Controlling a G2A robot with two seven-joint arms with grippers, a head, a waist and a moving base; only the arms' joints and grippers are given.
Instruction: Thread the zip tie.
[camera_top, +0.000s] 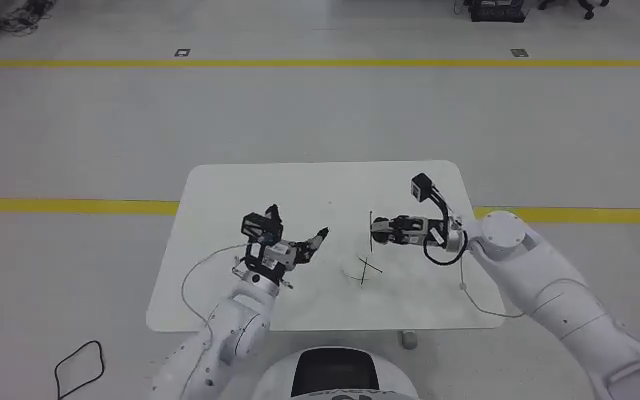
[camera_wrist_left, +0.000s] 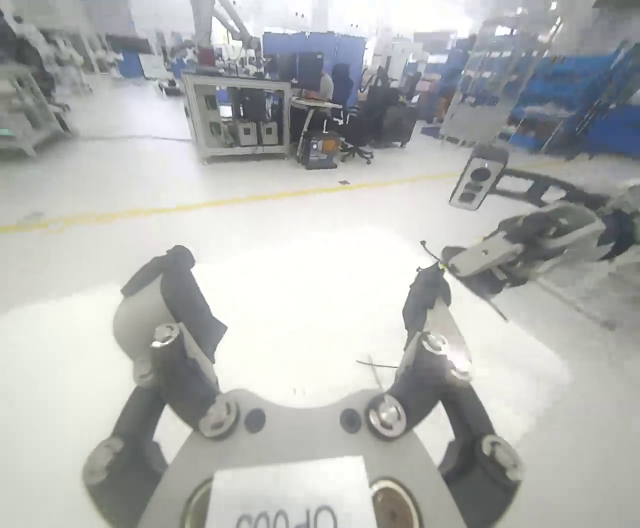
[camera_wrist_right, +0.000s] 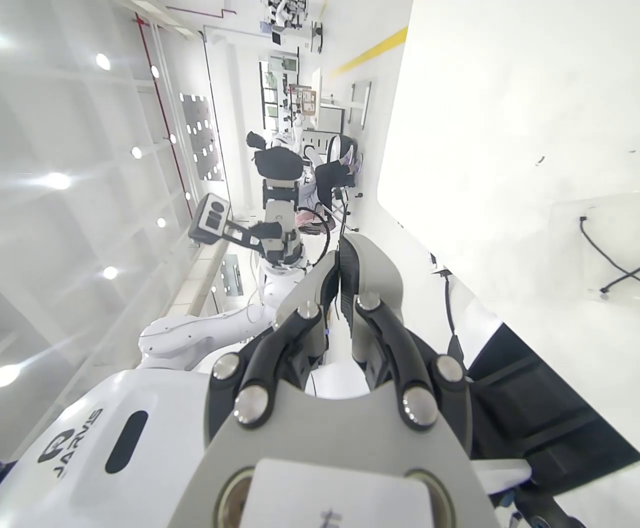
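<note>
**Tie pinched in my right jaws, left jaws wide and empty**

Closest to me, just inside the near edge of the table (camera_top: 230, 200), two spare ties (camera_top: 368, 268) lie crossed in an X on the white top. They sit between my two arms, nearer the right one. Nothing touches them.

A little farther out, my left gripper (camera_top: 305, 243) hangs over the middle of the table, its jaws spread wide with nothing between them. In its own wrist view (camera_wrist_left: 302, 270) the gap between the dark pads opens straight onto bare tabletop. There is free surface to the left of it all the way to the table's left edge, and more beyond it to the far edge.

Facing it from the right, my right gripper (camera_top: 377, 232) has its jaws pressed together on the tie (camera_top: 371, 228). In its own wrist view (camera_wrist_right: 340, 255) the pads meet with no gap. The tie is a thin black strap, held partway along and crosswise to the fingers. Its small head end (camera_wrist_left: 424, 245) sticks out on one side and a longer tail on the other. It is a short way from one left fingertip (camera_wrist_left: 430, 285), and they do not touch.

The right wrist lies close to the table's right edge. Past the far edge is open floor with a yellow line (camera_top: 320, 63).
</note>
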